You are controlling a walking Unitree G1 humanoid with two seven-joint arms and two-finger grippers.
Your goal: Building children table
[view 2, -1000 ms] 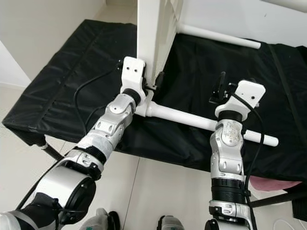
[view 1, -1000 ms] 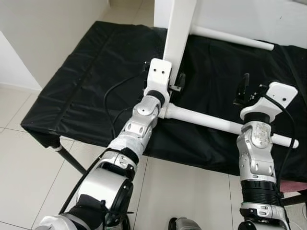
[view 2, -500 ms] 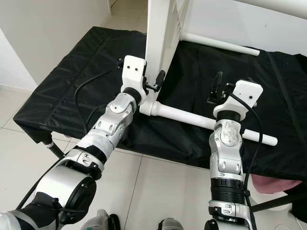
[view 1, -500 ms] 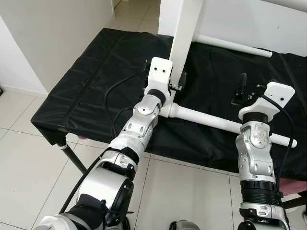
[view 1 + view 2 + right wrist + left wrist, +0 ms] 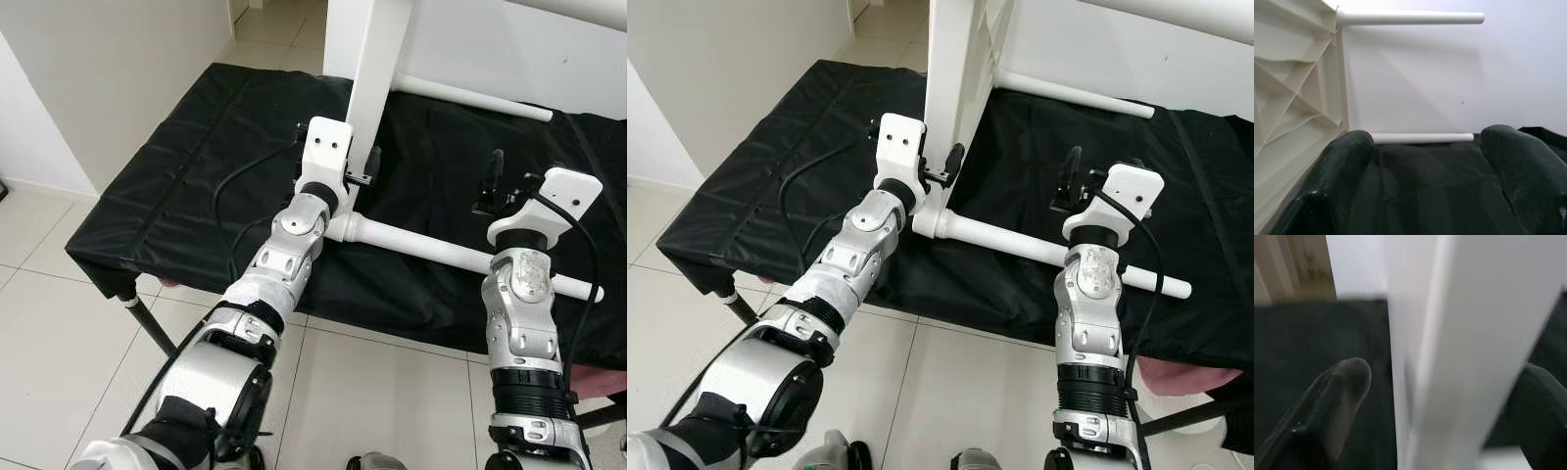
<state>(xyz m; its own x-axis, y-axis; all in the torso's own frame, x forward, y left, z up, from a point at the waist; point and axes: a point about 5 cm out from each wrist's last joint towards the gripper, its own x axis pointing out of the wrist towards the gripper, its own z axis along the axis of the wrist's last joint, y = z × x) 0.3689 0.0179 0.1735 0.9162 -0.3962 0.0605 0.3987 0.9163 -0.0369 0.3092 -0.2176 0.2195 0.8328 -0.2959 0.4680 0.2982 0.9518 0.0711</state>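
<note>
One white tabletop (image 5: pixel 377 59), on edge, between our left claw's (image 5: pixel 364 168) fingers; right claw (image 5: pixel 493 186) spread, beside its leg (image 5: pixel 431 248).

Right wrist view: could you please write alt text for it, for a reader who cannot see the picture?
The right end effector is open and holds nothing, above a black cloth. Ahead stands a white table top on its edge, ribbed underside showing, with two white legs pointing sideways in front of a white wall.
</note>
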